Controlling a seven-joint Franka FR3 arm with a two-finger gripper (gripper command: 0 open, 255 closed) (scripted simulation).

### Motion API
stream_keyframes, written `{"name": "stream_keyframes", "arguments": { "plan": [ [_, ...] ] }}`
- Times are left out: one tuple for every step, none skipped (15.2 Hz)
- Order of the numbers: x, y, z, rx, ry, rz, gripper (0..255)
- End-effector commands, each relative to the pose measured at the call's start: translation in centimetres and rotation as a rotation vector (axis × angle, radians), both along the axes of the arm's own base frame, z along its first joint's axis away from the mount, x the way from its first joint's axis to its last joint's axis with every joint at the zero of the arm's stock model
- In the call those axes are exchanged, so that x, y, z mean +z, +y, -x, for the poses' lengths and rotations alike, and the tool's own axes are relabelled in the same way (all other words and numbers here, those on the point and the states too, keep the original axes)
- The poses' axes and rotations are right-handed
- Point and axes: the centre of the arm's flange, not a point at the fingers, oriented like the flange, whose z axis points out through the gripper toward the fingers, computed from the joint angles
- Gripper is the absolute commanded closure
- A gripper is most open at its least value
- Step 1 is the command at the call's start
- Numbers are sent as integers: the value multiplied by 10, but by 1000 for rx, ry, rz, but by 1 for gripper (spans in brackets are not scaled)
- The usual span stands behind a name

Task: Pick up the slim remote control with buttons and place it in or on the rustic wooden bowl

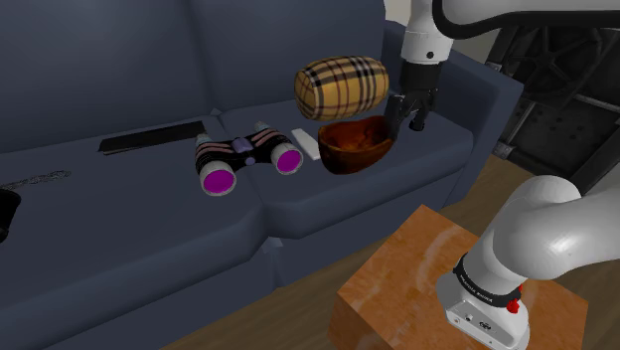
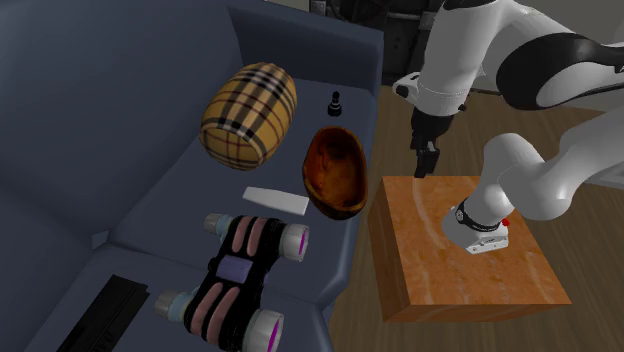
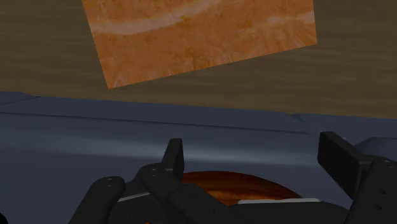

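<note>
Shoulder view: the slim white remote [image 1: 149, 138] lies flat on the dark blue sofa [image 1: 119, 214], at nine o'clock from the brown wooden bowl [image 1: 353, 147] and just beside it; the claw [image 1: 408, 123] hangs at two o'clock of the bowl's rim, released, spread apart and empty. A plaid cushion [image 1: 341, 87] sits at the bowl's twelve o'clock.

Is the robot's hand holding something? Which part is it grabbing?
Nothing is held. The tool is open, its fingers apart with nothing between them, near the brown bowl.
</note>
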Motion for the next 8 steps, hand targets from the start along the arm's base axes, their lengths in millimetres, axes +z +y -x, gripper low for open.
{"name": "stream_keyframes", "arguments": {
  "plan": [
    [0, 0, 0, 0, 0, 0, 0],
    [-6, 0, -11, -4, -2, 2, 0],
    [-12, 0, -23, -8, -5, 4, 0],
    [-18, 0, -34, -12, -7, 5, 0],
    [-24, -1, -45, -15, -9, 7, 0],
    [-31, -1, -56, -19, -12, 9, 0],
    [-37, -1, -68, -23, -14, 11, 0],
    [-43, -2, -79, -27, -16, 12, 0]
  ]
}}
